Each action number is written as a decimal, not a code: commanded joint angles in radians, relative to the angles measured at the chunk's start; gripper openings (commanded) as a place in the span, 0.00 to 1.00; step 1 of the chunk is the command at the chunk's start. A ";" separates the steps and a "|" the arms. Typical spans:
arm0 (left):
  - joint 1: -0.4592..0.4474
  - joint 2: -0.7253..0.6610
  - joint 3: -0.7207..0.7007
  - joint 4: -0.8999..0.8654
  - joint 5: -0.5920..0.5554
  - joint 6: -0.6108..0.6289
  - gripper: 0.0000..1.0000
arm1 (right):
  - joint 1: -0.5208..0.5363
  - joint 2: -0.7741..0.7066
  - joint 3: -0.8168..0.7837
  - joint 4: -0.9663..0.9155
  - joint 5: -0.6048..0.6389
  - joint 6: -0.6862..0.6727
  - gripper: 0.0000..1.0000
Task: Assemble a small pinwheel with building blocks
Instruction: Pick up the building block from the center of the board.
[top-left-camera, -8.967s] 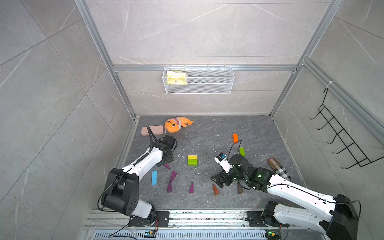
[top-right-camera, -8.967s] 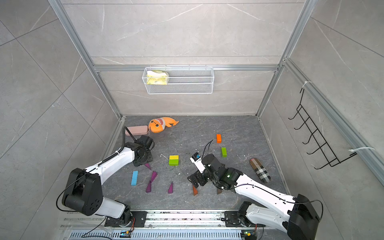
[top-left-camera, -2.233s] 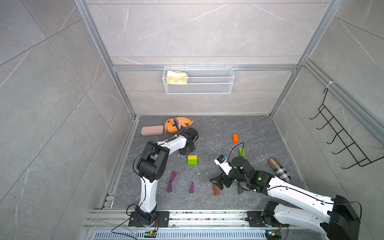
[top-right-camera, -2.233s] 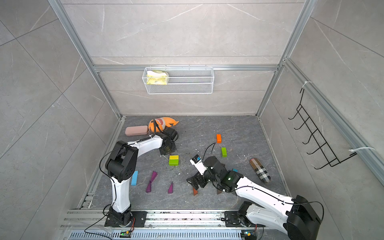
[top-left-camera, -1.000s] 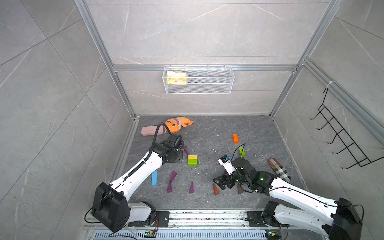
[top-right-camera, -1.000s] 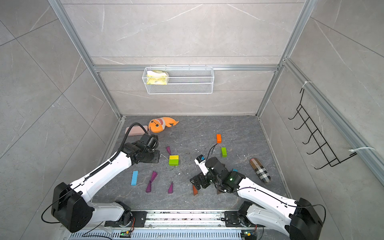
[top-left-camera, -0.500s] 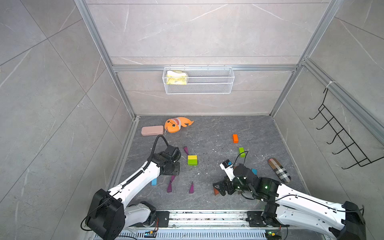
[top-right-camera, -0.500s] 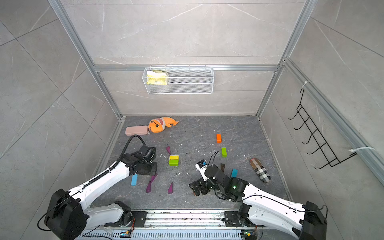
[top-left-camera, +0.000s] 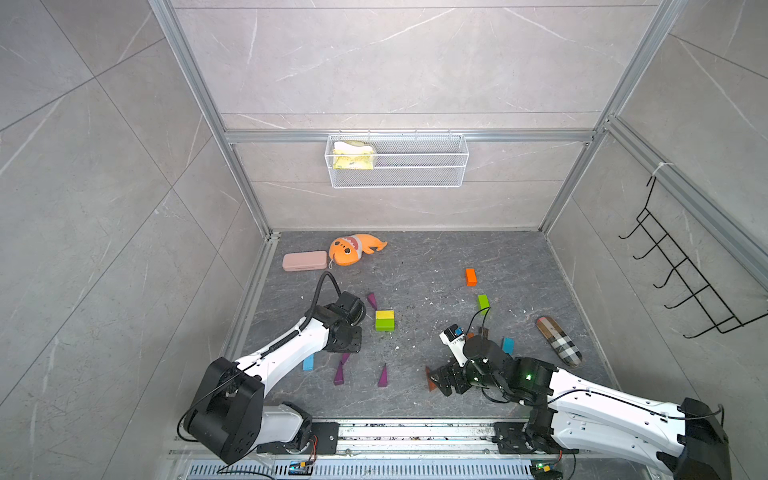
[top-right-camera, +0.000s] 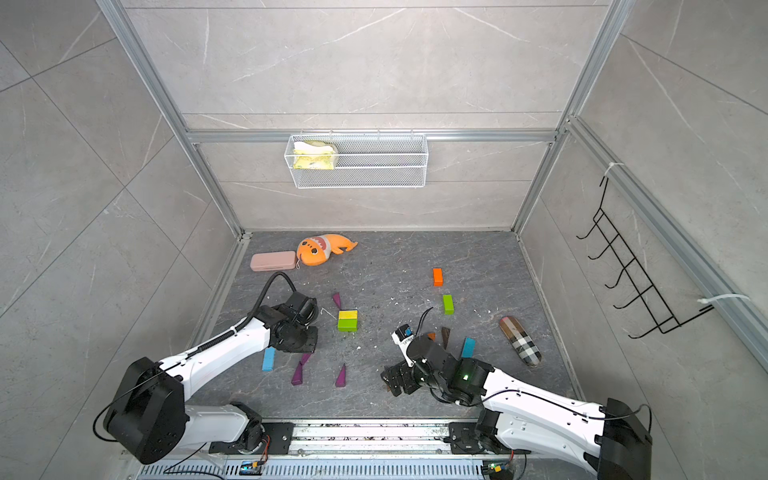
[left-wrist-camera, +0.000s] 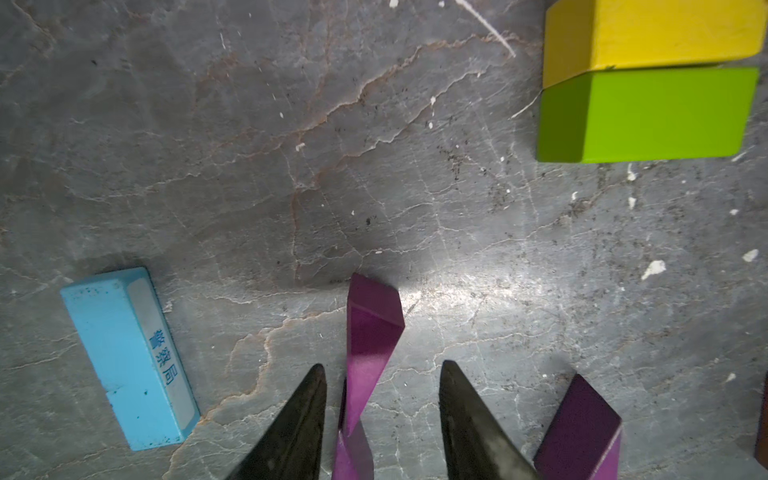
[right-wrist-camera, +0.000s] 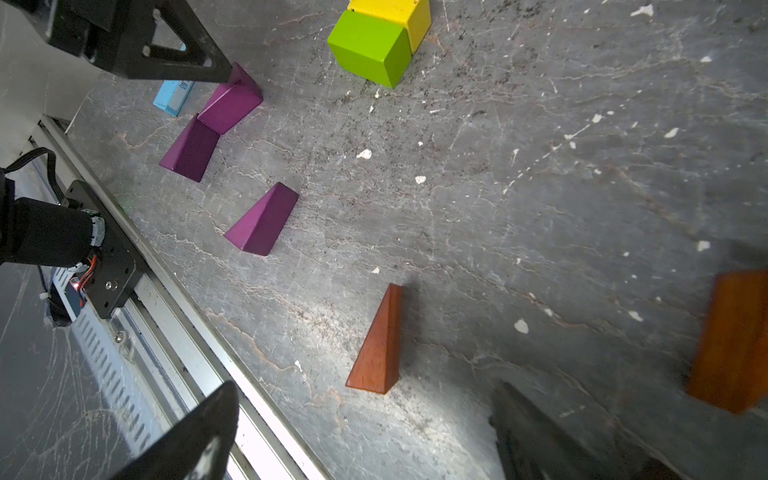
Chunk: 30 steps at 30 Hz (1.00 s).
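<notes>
Well forward, brown wedge (right-wrist-camera: 380, 353) near rail (right-wrist-camera: 174, 309)

Both top views are bright, evenly lit and sharp, and the wide lens makes the frame posts (top-left-camera: 199, 104) lean outward toward the corners. In the left wrist view, white glare lies on the floor (left-wrist-camera: 457, 299) just ahead of the left gripper (left-wrist-camera: 382, 365), with a soft shadow further ahead. The fingers (right-wrist-camera: 199, 436) of the right gripper (right-wrist-camera: 368, 395) are blurred, and a brown block (right-wrist-camera: 731, 340) beside it is smeared out of focus.

Grey marbled walls (top-left-camera: 374, 62) with aluminium framing (top-left-camera: 291, 136) enclose a dark veined stone counter (top-left-camera: 415, 266). A white wire basket (top-left-camera: 415, 183) and a black hook rack (top-left-camera: 683, 261) hang on them.
</notes>
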 joint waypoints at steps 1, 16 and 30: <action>-0.005 0.029 -0.003 0.027 -0.008 0.004 0.46 | 0.007 -0.002 -0.015 0.000 0.021 0.010 0.95; -0.004 0.115 -0.010 0.077 -0.019 -0.033 0.43 | 0.007 -0.002 -0.020 -0.002 0.025 -0.003 0.96; -0.003 0.145 -0.006 0.079 -0.028 -0.055 0.25 | 0.007 0.000 -0.024 -0.004 0.024 -0.010 0.96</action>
